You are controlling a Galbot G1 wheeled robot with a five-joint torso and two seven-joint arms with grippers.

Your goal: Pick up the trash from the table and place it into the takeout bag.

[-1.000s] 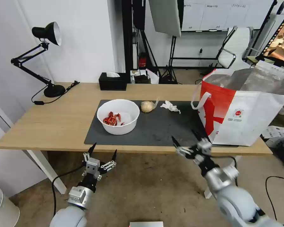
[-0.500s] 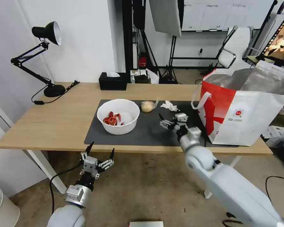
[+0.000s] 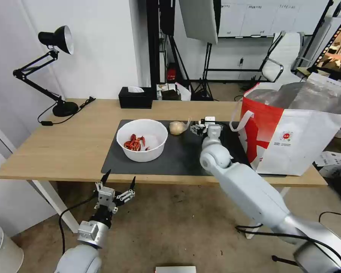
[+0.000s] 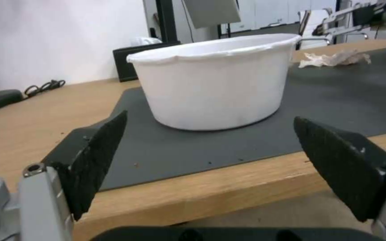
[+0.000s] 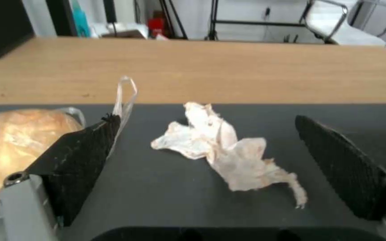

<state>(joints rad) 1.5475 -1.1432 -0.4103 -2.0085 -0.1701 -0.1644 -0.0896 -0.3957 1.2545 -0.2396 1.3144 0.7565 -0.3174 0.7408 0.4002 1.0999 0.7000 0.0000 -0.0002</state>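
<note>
The right hand [image 3: 201, 127] reaches over the dark mat [image 3: 178, 155] toward the far side of the bench [image 3: 64, 148], its fingers [image 5: 85, 147] spread wide and holding nothing. The crumpled tissue [image 5: 229, 150] lies flat on the mat straight ahead of this hand, between the two open fingers and not yet touched. Its long axis runs slantwise across the gap, so a closing pinch would likely catch its bulk. The right arm is plainly the nearer one.

The left hand [image 3: 115, 189] hovers just in front of the near edge of the bench, also wide open and empty, facing the white bowl [image 4: 215, 80].

The right wrist view shows the tissue's lie and the wrapped beige lump [image 5: 18, 134] just beside one finger, close enough to be brushed. From the head view the arm hides the tissue, but that view places the bowl with red scraps to the left on the mat and the open bag [image 3: 291, 140] standing at the right end of the bench.
</note>
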